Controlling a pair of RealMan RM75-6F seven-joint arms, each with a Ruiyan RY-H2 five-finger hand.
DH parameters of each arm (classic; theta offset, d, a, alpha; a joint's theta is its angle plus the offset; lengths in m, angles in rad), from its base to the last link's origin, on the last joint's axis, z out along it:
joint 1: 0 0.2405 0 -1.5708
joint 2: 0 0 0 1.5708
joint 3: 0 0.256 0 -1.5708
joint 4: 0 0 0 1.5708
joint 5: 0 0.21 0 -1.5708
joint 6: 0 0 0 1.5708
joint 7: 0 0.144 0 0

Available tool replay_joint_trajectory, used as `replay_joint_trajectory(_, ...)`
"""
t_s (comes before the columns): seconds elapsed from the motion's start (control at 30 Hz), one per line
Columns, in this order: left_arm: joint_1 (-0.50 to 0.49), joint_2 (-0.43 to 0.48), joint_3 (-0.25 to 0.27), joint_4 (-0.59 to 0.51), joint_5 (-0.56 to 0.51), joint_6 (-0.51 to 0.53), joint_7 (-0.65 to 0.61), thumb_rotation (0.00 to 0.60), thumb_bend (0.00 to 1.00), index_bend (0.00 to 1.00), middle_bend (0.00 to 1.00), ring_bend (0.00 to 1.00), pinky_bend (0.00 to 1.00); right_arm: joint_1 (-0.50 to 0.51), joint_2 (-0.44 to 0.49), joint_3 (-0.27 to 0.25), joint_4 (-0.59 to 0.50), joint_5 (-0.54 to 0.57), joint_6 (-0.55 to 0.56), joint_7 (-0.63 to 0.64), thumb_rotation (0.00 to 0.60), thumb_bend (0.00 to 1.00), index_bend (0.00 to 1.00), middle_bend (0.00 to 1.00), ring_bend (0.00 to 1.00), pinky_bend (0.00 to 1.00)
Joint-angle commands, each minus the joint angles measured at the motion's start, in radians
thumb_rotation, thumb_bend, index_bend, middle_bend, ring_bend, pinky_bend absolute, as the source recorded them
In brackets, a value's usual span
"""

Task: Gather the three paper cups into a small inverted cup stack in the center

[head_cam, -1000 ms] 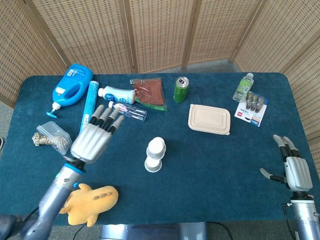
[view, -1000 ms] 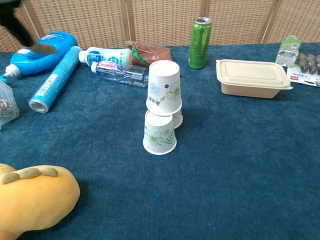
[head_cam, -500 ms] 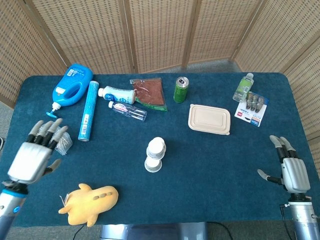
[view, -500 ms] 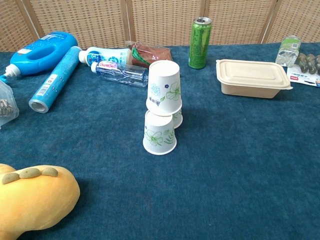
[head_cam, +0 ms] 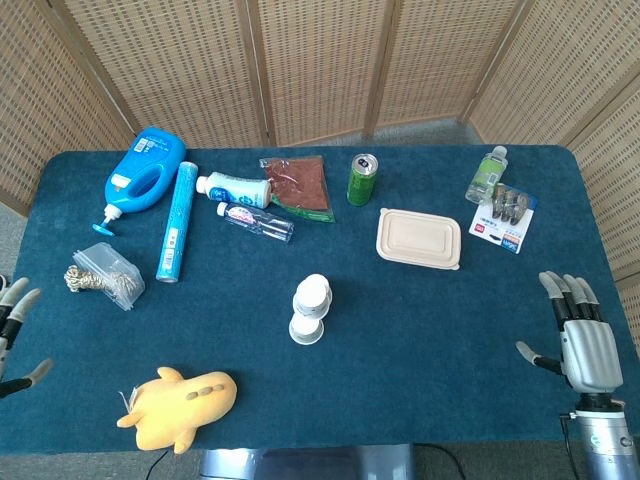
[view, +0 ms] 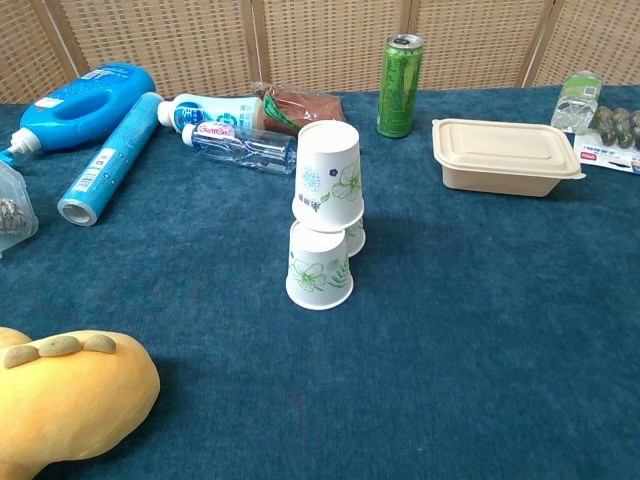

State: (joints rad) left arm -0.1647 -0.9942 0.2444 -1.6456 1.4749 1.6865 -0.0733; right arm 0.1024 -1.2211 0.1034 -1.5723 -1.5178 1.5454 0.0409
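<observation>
Over the last second we see the left hand (head_cam: pixel 14 330) withdraw from left of the cup stack (view: pixel 325 225) to the tabletop's (head_cam: pixel 420 330) left edge, empty with fingers spread, which we judge marks the build as finished. The stack stands mid-tabletop, one inverted cup resting on two. The right hand (head_cam: pixel 580 340) hangs released, well right of the stack, leaving open room around the stack.
</observation>
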Motion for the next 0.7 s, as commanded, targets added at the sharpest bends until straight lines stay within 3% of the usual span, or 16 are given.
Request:
replay_joint_trajectory(0.03,0.047,-0.014,-0.016,0.061,0.016,-0.001,-0.067,0.6,0.26,0.0,0.0,0.0,0.0,-0.011,0.01,0.0,-0.041,-0.017,0.028,-0.048,0.6,0.14,0.06,0.1,0.01,0.05)
replay_joint_trajectory(0.7,0.096,-0.022,-0.079,0.096,0.113,-0.035,-0.042,0.6,0.26,0.0,0.0,0.0,0.0,-0.003,0.0,-0.001,-0.07,0.002,-0.005,-0.132,0.6,0.14,0.06,0.09,0.0,0.04)
